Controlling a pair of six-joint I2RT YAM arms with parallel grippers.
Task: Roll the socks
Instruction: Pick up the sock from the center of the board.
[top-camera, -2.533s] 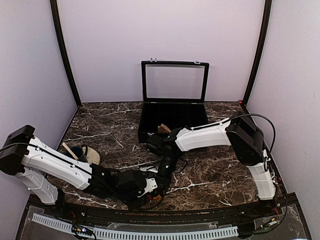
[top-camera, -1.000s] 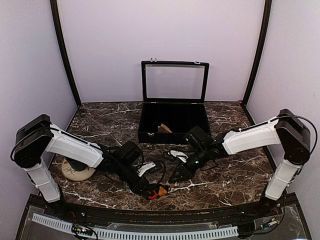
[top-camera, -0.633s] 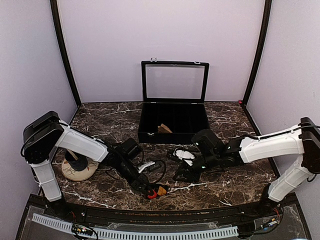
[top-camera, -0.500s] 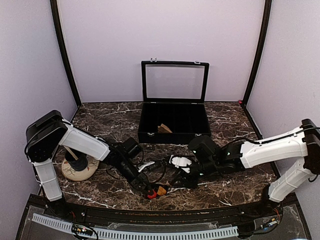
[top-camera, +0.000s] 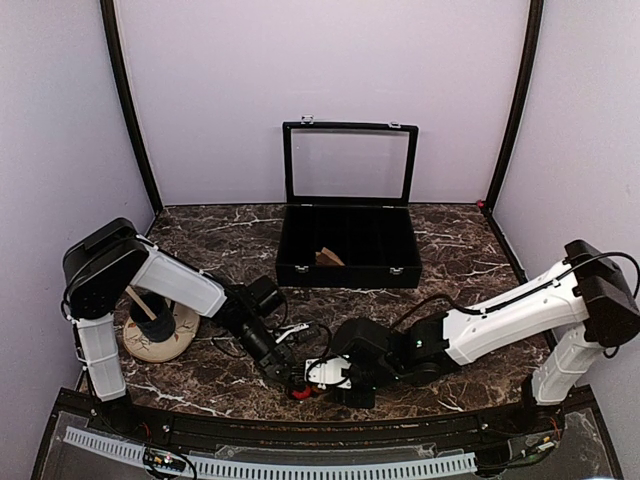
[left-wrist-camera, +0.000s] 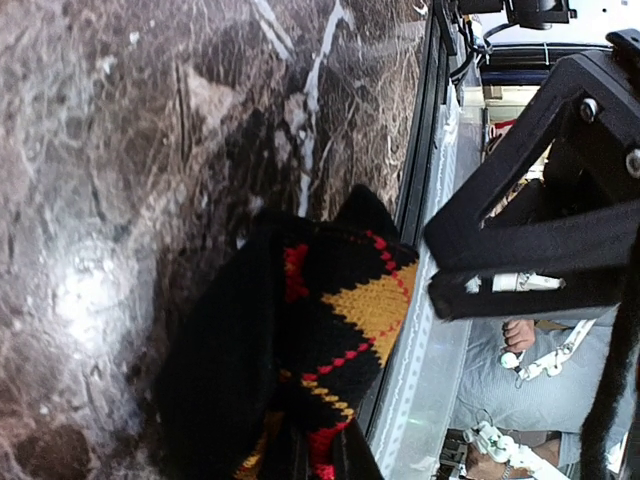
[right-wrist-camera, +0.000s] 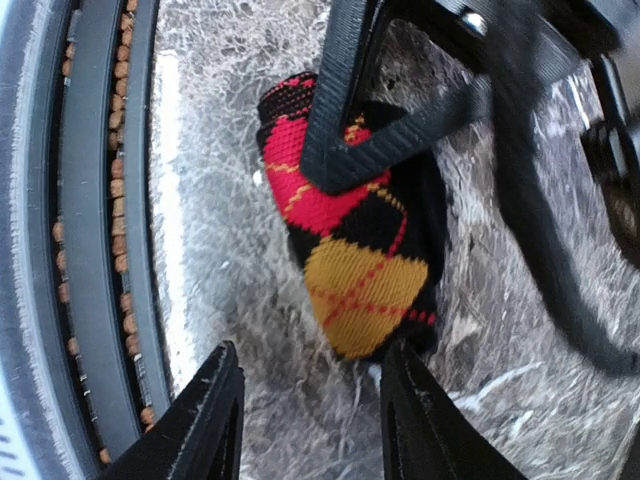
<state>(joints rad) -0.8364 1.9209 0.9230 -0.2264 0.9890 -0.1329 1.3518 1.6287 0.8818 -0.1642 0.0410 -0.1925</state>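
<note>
Right gripper (right-wrist-camera: 310, 352), spread wide, hovers just beside the bunched argyle sock (right-wrist-camera: 350, 250) that the left gripper (right-wrist-camera: 322, 160) pinches at the near edge of the table (top-camera: 200, 240), where a mistimed handover could let the roll spring loose or slide onto the rail (right-wrist-camera: 95, 200).

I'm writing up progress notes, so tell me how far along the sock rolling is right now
Done: the argyle sock looks bunched into a compact bundle. In hand: the left tool is shut on it, and the open right tool hovers right beside it. Left: finishing that roll; a tan piece in the black case may be the other sock, but it is too small to tell.
</note>
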